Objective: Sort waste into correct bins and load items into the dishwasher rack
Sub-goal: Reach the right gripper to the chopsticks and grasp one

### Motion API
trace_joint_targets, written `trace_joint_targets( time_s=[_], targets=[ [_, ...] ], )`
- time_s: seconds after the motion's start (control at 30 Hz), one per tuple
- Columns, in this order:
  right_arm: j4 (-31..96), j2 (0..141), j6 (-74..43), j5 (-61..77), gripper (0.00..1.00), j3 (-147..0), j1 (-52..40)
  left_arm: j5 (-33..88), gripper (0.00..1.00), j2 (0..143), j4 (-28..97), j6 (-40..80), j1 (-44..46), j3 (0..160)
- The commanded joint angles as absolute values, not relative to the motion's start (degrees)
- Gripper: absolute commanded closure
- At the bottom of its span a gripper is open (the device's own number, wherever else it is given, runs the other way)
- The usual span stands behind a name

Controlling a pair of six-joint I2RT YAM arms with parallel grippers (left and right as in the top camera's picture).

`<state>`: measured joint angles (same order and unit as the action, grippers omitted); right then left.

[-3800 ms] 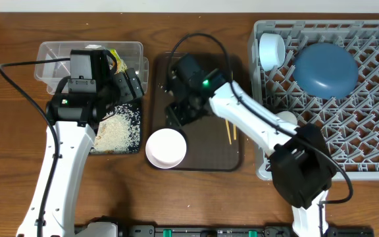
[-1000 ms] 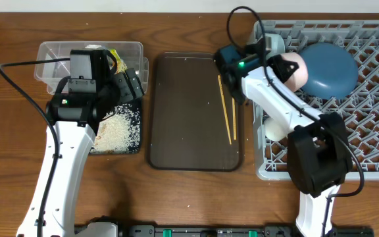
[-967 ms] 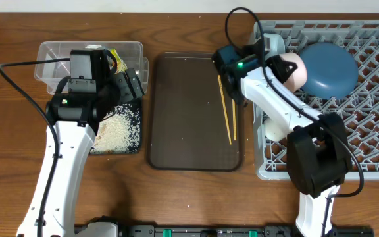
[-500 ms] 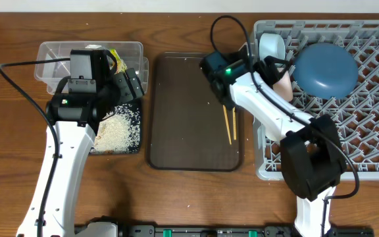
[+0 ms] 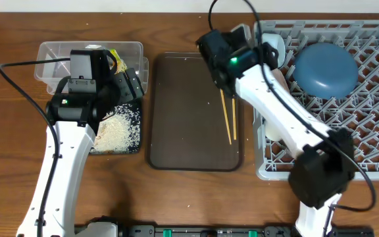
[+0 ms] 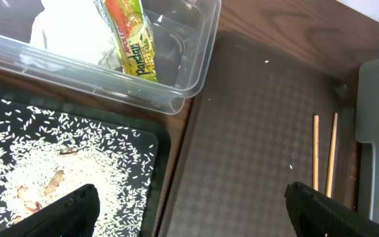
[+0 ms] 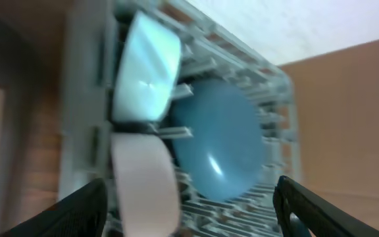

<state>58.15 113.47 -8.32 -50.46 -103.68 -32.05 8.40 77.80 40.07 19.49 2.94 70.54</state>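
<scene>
The brown wooden table [image 5: 189,197] carries four things. Near its far left corner sits a clear plastic tub [image 5: 48,59], with a shallow black tray [image 5: 117,152] just beside it toward the near edge. A dark brown serving tray [image 5: 183,118] lies in the middle. A large grey dishwasher rack [image 5: 258,168] fills the right side, close to the far edge.

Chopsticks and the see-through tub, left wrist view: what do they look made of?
Chopsticks: probably wood or bamboo with a matte finish; they are pale tan, thin and show no gloss. Tub: likely clear, glossy plastic; the wrapper shows through its wall and the rim catches highlights.
</scene>
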Motion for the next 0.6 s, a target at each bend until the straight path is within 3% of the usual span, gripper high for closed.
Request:
trace_joint_targets(
  time_s=[0.0,0.1,0.2,0.23,0.57],
  targets=[
    [56.49,110.26,-8.71,-31.11,0.20,-105.47,-30.63,8.08,0.07,78.11,40.12,19.18,2.74,70.48],
    [55.24,110.39,-8.71,-12.40,0.21,-105.16,-29.87,8.08,0.08,78.11,40.12,19.18,2.74,70.48],
    [53.56,111.13,-8.75,-0.73,0.30,-103.96,-29.54,8.08,0.08,78.11,40.12,19.20,2.74,70.46],
    [53.01,111.68,-8.99,0.49,0.36,-103.53,-29.54,8.08,0.07,78.11,40.12,19.18,2.74,70.48],
    [54.26,119.28,-13.04,1.13,0.56,-100.31,-29.95,8.08,0.08,78.11,40.12,19.18,2.74,70.48]
  ],
)
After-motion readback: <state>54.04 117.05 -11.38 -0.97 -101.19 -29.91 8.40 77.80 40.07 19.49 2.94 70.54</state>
